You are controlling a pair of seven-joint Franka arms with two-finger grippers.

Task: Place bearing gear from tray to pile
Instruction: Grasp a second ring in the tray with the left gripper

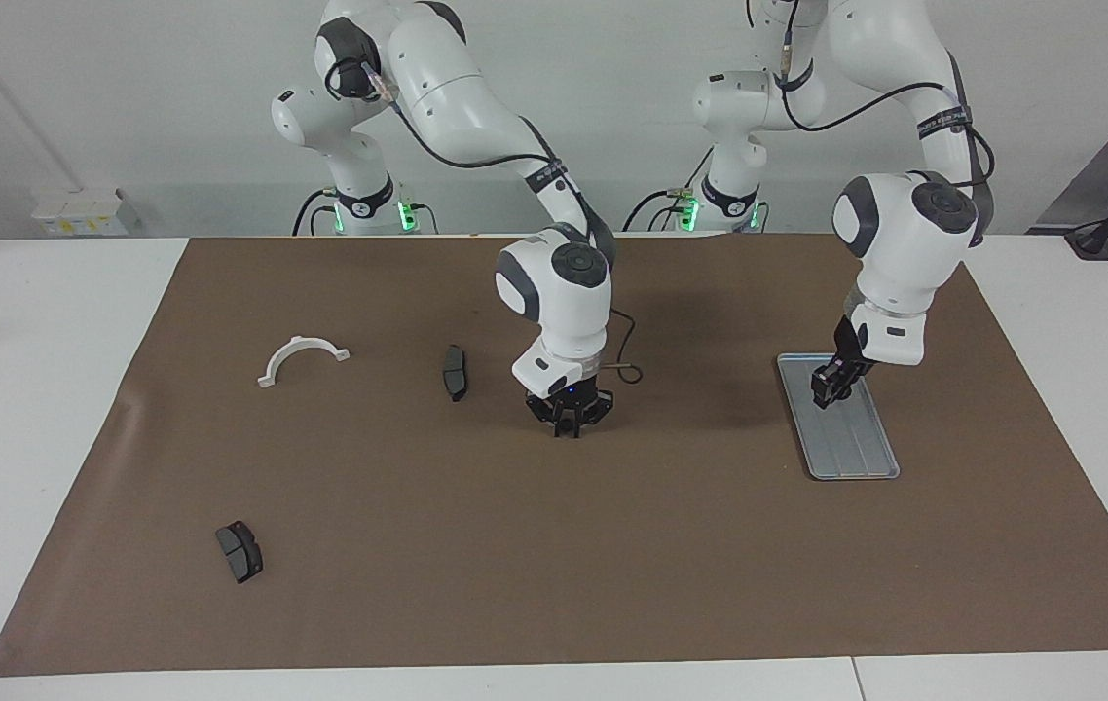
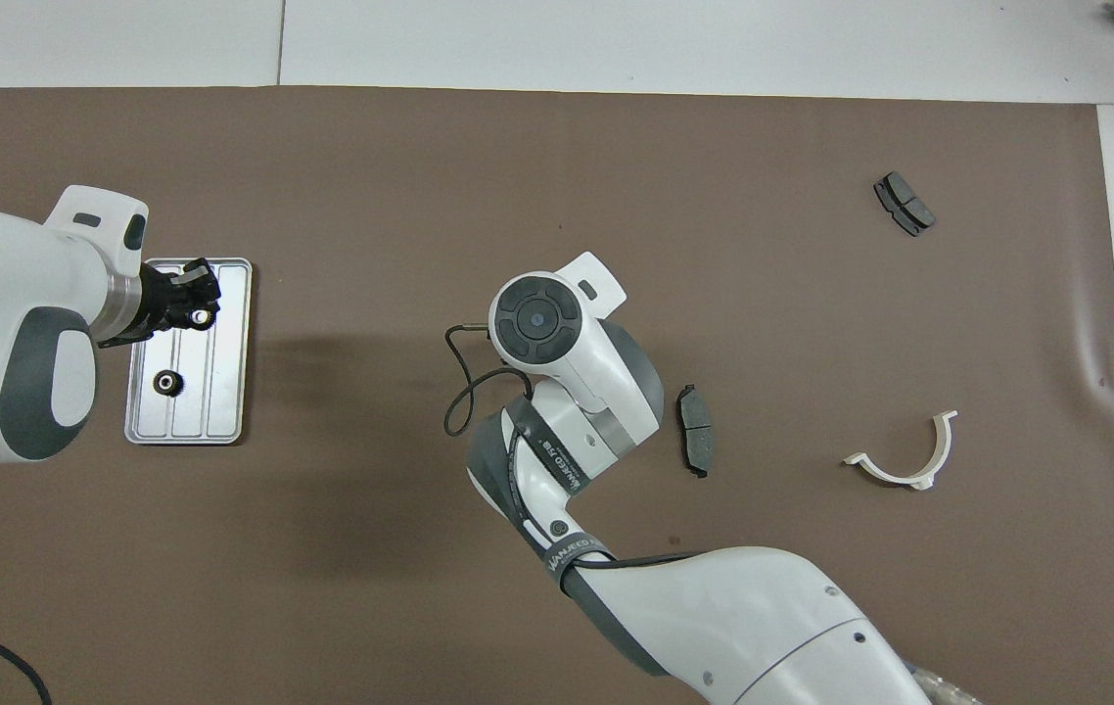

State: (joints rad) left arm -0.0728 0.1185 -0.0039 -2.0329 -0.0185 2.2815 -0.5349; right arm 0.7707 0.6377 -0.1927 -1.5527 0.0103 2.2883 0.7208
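While pinching a small gear [image 2: 193, 316] in the fingers [image 1: 819, 389] of the left gripper [image 1: 827, 397] over the tray [image 1: 861, 453], risks slipping it loose mid-carry or clipping the right gripper [image 1: 569, 428] parked low over the middle of the table [image 1: 1051, 292].

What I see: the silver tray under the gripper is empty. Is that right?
Not empty: one black gear lies on the tray, as the overhead view shows. The left gripper is indeed over the tray.
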